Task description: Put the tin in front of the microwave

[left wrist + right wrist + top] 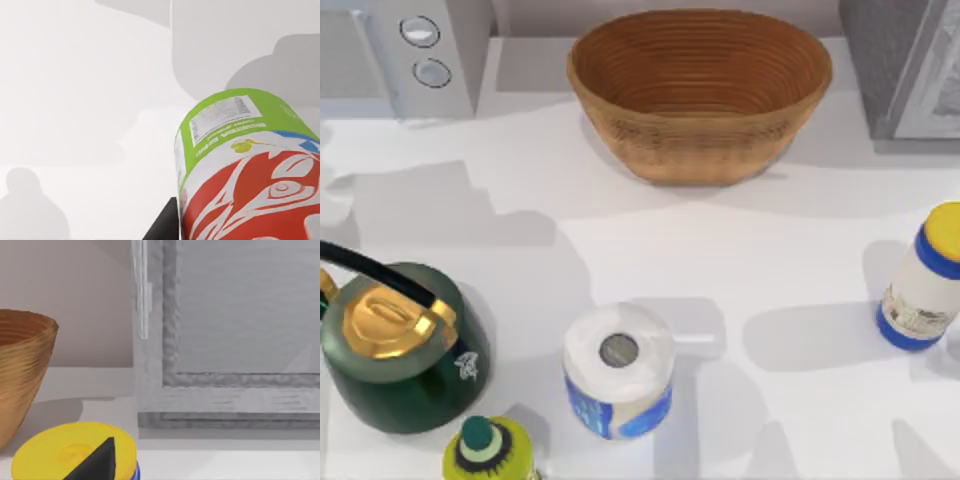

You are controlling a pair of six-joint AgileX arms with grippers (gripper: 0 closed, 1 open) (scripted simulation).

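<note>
White tabletop (pixel 790 250) is lying under my left gripper, which is showing the red, green-banded tin (pixel 250 165) close against it; grip unclear, label lettering unreadable.

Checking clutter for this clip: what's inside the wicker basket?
Nothing visible inside the basket: the top view shows only its bare ribbed lining. Its near inner wall is hidden by the rim.

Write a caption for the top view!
Kettle, paper roll, yellow-capped jar and basket on a white table, microwave at back left.
</note>
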